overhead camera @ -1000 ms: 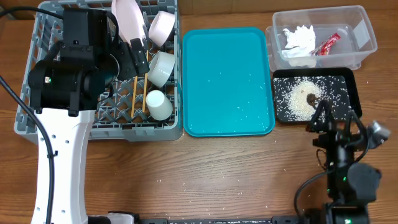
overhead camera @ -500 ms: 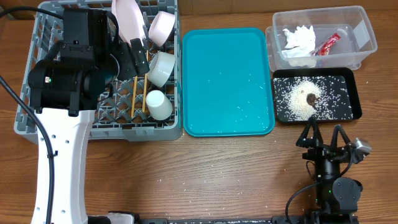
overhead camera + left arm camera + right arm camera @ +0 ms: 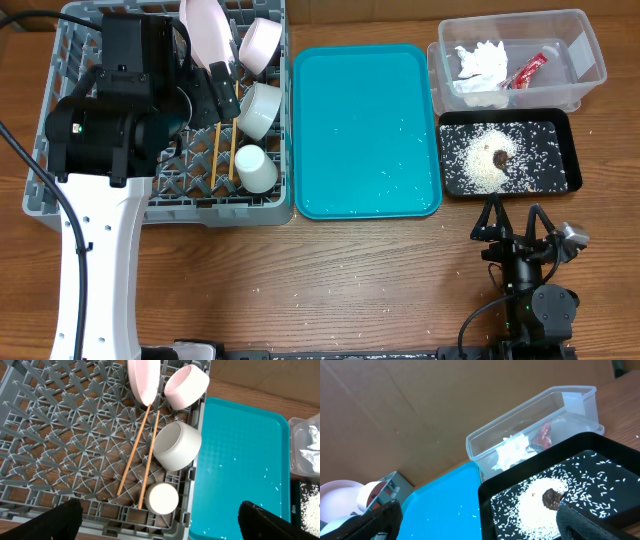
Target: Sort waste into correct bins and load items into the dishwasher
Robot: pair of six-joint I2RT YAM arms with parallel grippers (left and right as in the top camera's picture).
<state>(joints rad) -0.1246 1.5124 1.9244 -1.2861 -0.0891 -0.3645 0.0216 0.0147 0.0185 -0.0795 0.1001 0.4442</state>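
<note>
Dishes (image 3: 177, 445) racked on edge in rack (image 3: 60, 435), rice (image 3: 485, 160) binned in black tray (image 3: 574, 165). Left tool (image 3: 160, 506) and right tool (image 3: 512, 215) are spread, empty.

Left arm (image 3: 110, 110): bulky black motor housings on a flat white link (image 3: 95, 290), with a black cable (image 3: 84, 245) alongside. Right arm (image 3: 540, 300): slim, all black; right gripper (image 3: 513, 222) has two thin dark fingers (image 3: 487, 222).

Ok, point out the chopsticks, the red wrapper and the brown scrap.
chopsticks (image 3: 134, 450), left wrist view, midway along the left stick.
red wrapper (image 3: 527, 68), overhead view, middle of the wrapper.
brown scrap (image 3: 551, 498), right wrist view, centre of the scrap.
</note>
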